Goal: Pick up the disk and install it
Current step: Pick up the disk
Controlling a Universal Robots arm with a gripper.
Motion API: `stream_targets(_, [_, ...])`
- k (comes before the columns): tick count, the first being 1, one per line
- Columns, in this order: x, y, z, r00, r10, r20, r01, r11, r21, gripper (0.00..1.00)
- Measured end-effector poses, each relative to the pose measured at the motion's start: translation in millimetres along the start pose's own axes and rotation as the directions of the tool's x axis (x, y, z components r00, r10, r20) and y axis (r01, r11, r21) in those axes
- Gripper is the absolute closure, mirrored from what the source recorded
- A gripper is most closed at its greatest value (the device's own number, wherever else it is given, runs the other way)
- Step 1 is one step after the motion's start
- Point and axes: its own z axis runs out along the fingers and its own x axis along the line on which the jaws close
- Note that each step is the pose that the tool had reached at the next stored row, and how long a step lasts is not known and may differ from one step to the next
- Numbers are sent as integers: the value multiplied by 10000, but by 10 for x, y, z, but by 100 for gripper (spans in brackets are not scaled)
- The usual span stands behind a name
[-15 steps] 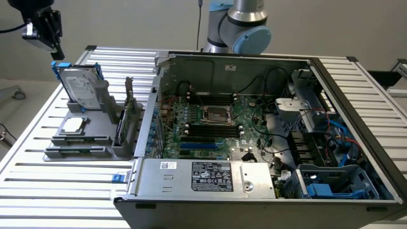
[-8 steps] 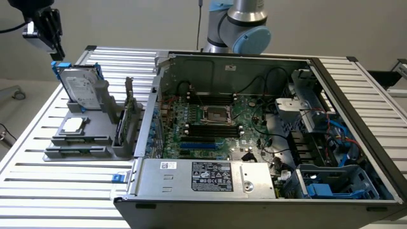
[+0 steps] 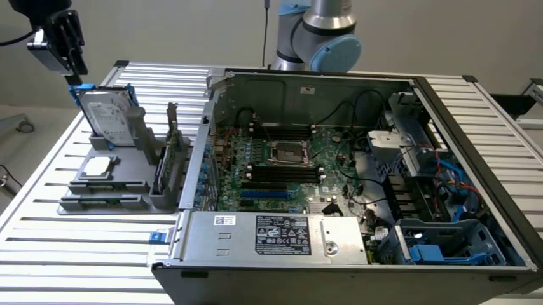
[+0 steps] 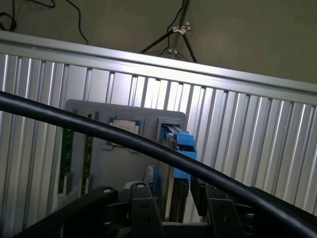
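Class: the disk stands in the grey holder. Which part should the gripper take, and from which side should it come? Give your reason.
Best take the disk by its upper edge, pinching across its flat faces, from above. It stands upright in the grey holder, whose slot hides its lower part; only the top is free.

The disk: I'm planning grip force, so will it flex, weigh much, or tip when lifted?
Probably stiff and heavy for its size: the disk has a metal body. Standing on edge in the grey holder, it might tip if nudged sideways.
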Motion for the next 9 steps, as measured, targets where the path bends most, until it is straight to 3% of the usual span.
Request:
stream_targets(5, [-60,60,49,10000,-1,-30,1,9998,213,58])
stream_targets(9, [-107,58,88,10000,-1,-47,3,9995,326,58])
